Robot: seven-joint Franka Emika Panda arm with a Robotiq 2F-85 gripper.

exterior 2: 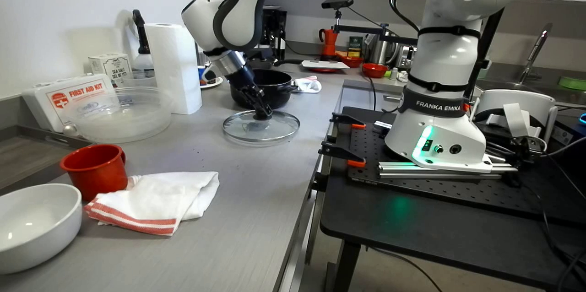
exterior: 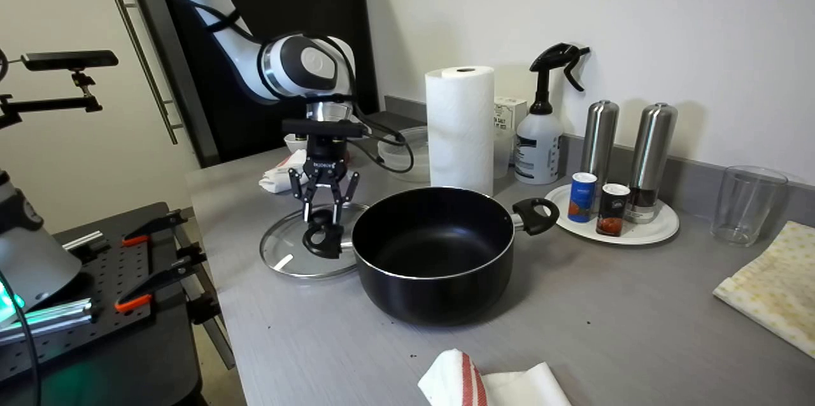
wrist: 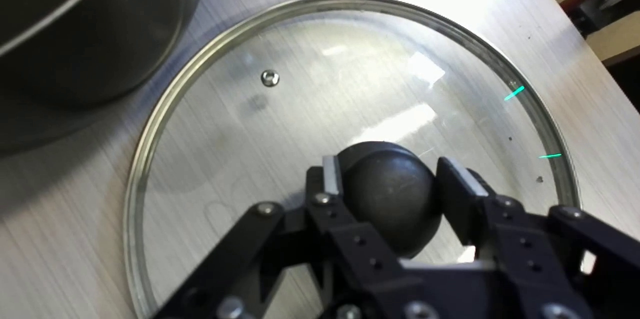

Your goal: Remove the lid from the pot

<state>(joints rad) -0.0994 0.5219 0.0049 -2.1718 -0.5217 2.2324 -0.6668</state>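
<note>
We see the gripper (wrist: 397,175) pinching the dark knob (wrist: 387,204) of the glass lid (wrist: 300,129) between its fingers (wrist: 454,204); the lid spreads directly beneath the gripper, and its rim (wrist: 345,2) touches the counter (exterior: 624,349). Just beside the gripper we find the pot (exterior: 439,294), uncovered and apart from the lid, while farther off from the gripper we make out a paper towel roll (exterior: 460,135) and a red mug (exterior 2: 94,173)
</note>
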